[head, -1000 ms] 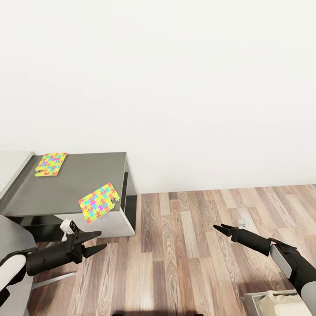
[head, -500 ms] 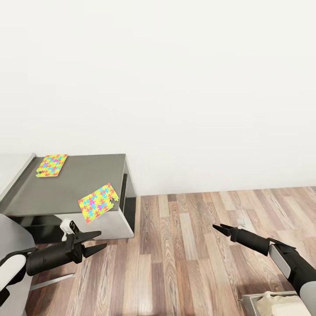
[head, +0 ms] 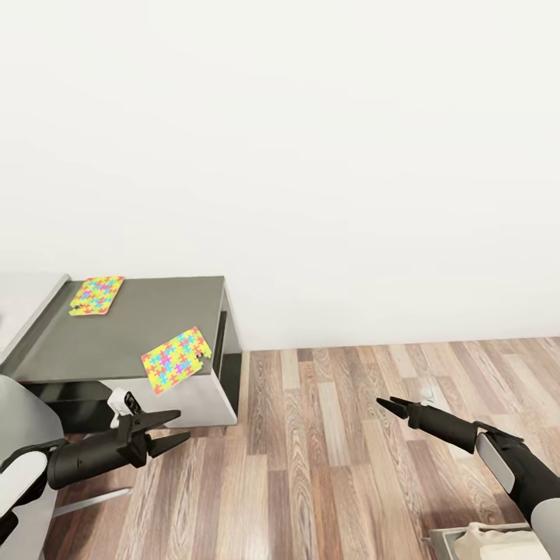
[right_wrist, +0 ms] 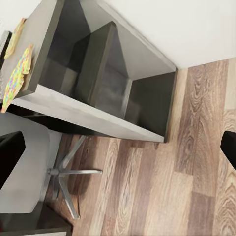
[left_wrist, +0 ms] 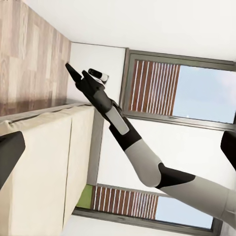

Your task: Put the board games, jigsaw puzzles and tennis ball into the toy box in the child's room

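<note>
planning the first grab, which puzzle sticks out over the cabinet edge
The near puzzle, closest to the left gripper: its corner overhangs the front edge. The far puzzle lies fully on top.

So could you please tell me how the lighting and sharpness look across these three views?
Head view: flat, even light, the white wall nearly featureless, only faint shadow under the dark cabinet; both jigsaw puzzles stay crisp. Left wrist view: bright windows backlight the scene, yet the right arm reads clearly. Right wrist view: cabinet recesses fall dark, wood floor grain sharp.
</note>
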You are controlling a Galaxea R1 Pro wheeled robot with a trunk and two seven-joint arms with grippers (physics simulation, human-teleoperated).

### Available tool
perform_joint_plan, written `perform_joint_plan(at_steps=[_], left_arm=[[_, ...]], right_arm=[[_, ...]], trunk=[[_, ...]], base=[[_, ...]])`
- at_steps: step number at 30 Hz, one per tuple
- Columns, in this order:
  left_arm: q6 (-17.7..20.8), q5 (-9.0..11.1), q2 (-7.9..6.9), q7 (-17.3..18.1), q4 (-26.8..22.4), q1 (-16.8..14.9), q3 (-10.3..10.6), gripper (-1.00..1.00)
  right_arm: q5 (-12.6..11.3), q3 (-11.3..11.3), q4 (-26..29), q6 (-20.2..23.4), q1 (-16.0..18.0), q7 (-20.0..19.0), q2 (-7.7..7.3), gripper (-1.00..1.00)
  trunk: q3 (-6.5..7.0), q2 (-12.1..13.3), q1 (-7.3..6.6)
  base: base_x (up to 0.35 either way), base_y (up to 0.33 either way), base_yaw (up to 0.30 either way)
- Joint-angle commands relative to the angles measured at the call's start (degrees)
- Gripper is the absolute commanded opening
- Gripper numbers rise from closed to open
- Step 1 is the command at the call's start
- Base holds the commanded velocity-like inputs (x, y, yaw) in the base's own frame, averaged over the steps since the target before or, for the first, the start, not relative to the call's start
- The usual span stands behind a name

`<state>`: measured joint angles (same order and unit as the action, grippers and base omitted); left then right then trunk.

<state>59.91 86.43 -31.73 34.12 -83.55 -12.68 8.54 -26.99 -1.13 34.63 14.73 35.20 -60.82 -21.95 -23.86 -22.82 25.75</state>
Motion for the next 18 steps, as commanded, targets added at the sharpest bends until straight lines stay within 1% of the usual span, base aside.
perform_joint_plan(at_steps=[1,9,18], left_arm=[[0.1,-0.2,-0.04,0.3,0.0,-0.1,0.1,1.0],[0.1,-0.2,0.0,0.3,0.0,-0.1,0.1,1.0],[0.1,-0.2,0.01,0.3,0.0,-0.1,-0.1,1.0]], right_arm=[[-0.5,-0.1,0.0,0.6,0.0,-0.1,-0.03,1.0],[-0.5,-0.1,0.0,0.6,0.0,-0.1,-0.02,1.0],[-0.5,-0.2,0.0,0.6,0.0,-0.1,-0.02,1.0]], trunk=[[0.01,-0.1,0.03],[0.77,-0.1,0.03],[1.63,-0.1,0.03]], base=[[-0.001,-0.001,0.066],[-0.006,0.0,0.069],[-0.087,0.043,0.071]])
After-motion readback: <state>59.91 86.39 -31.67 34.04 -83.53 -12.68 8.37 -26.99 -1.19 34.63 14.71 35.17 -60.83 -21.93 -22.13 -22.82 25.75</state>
